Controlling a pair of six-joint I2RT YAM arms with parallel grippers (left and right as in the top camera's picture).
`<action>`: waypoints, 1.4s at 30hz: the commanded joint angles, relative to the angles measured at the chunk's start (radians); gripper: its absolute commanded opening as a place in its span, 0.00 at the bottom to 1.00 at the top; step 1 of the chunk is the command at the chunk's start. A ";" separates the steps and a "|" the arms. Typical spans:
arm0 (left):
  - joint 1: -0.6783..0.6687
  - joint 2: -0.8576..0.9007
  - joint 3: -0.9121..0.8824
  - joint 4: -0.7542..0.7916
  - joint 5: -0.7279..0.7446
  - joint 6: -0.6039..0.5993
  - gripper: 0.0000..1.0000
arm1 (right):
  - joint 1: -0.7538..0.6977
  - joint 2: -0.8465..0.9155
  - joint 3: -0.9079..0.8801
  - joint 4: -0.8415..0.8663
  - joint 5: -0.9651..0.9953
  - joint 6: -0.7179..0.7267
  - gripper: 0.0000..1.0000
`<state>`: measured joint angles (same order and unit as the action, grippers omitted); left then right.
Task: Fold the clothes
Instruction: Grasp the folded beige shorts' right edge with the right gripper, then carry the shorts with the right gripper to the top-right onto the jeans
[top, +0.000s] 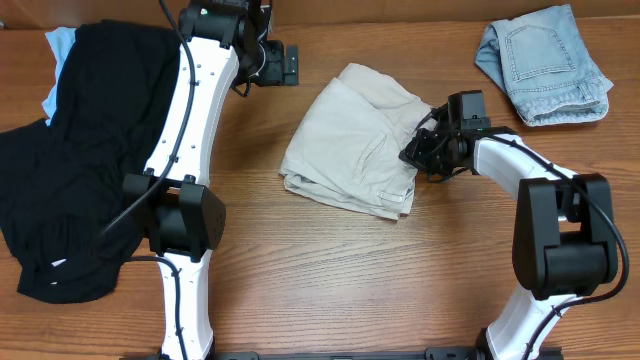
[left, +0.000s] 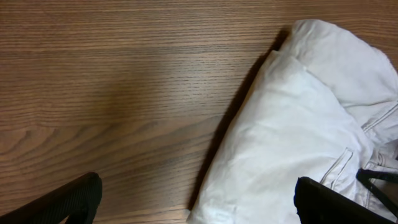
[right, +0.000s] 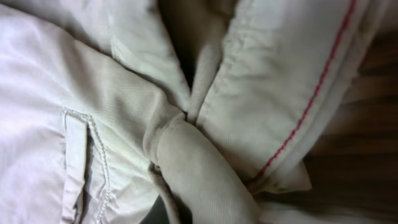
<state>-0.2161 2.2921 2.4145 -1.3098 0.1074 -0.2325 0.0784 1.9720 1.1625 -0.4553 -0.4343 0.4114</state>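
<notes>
Your beige shorts (top: 355, 140) lie rumpled and partly folded on the wooden table (top: 400, 290), about mid-table. Your right gripper (top: 418, 155) sits at their right edge, clamped tight on a pinch of the cloth. In the right wrist view a dark fingertip shows at the bottom edge, and you see fabric bunched into a roll that runs off the bottom edge, next to a seam with red stitching. Your left gripper (top: 291, 65) hangs up and to the left of the shorts over bare wood, jaws spread wide. In its wrist view only the fingertips (left: 65, 202) show in the bottom corners, and you cannot tell whether the right one touches the cloth. Well to the left of the shorts a black garment (top: 80, 170) runs off the frame edge, and folded denim shorts (top: 545, 65) lie well apart to their upper right
</notes>
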 joint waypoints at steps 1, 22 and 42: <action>-0.007 -0.021 -0.005 0.004 -0.010 0.019 1.00 | 0.006 0.065 -0.028 -0.016 -0.100 -0.072 0.04; -0.007 -0.021 -0.005 0.006 -0.011 0.016 1.00 | -0.122 -0.111 0.406 -0.016 -0.468 0.026 0.04; -0.007 -0.021 -0.005 0.013 -0.014 0.016 1.00 | -0.373 -0.111 0.513 0.470 -0.208 0.417 0.04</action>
<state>-0.2161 2.2921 2.4145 -1.3083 0.1005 -0.2325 -0.2462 1.9083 1.6234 -0.0334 -0.7502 0.7136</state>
